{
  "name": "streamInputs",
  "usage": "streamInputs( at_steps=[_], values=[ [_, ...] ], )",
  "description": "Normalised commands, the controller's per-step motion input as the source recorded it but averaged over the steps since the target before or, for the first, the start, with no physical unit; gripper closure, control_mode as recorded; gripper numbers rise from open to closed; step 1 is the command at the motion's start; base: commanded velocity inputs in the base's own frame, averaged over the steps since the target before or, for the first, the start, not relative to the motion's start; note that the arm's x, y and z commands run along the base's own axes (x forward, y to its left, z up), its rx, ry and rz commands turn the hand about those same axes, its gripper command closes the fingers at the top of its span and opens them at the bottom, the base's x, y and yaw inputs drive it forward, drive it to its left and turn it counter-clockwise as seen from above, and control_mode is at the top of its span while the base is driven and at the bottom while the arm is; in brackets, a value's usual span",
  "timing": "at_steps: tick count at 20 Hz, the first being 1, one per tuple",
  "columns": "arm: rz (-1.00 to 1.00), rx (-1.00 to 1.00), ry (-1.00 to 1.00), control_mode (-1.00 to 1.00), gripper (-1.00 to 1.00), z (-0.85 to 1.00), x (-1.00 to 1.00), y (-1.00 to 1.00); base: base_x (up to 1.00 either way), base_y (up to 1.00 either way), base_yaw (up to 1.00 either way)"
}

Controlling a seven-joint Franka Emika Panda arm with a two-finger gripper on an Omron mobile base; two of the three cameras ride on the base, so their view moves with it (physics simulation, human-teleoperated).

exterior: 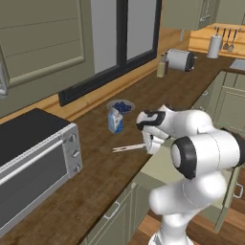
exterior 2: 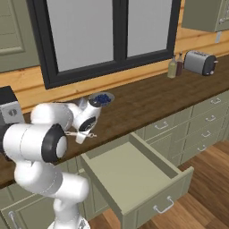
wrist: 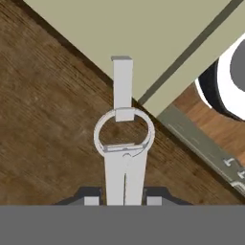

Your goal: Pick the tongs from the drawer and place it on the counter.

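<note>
The thin silvery tongs [exterior: 128, 148] stick out level from my gripper [exterior: 152, 142], just over the front edge of the dark wood counter [exterior: 95, 186]. My gripper [exterior 2: 85, 133] is shut on the tongs [exterior 2: 70, 133]. In the hand view the tongs [wrist: 123, 110] run up from between the fingertips [wrist: 91, 201], ring end over the counter [wrist: 43, 110], tip over the drawer's pale inside [wrist: 158, 28]. The sage-green drawer [exterior 2: 134, 174] stands pulled open below the counter [exterior 2: 147, 100], its inside bare. My arm hides part of the drawer [exterior: 160, 167] in the left base view.
A toaster oven [exterior: 33, 162] takes up the counter's near left. A small milk carton [exterior: 115, 120] and a bowl of blueberries [exterior: 120, 106] stand behind the gripper. Farther along are bottles [exterior 2: 175, 66] and a toaster [exterior 2: 199, 61]. The open drawer juts into the aisle.
</note>
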Motion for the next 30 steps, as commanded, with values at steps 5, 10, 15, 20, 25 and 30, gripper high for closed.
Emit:
streamInputs(
  at_steps=[5,10,15,20,25,30],
  values=[
    [0.0,-0.1,0.02,-1.0,1.0,-0.36,0.68,0.44,0.0,0.0,0.0],
    [0.0,-0.08,0.03,-1.0,1.0,-0.54,0.43,0.33,0.0,0.0,0.0],
    [0.0,-0.01,0.11,-1.0,1.0,-0.28,0.25,0.05,0.0,0.0,0.0],
    [0.0,0.0,0.02,-1.0,-1.0,-0.02,0.07,0.0,0.0,0.0,0.0],
    [0.0,0.0,-0.03,-1.0,-1.0,0.3,-0.09,-0.13,0.0,0.0,0.0],
    [0.0,0.03,-0.08,-1.0,-1.0,0.42,-0.21,-0.3,0.0,0.0,0.0]
  ],
)
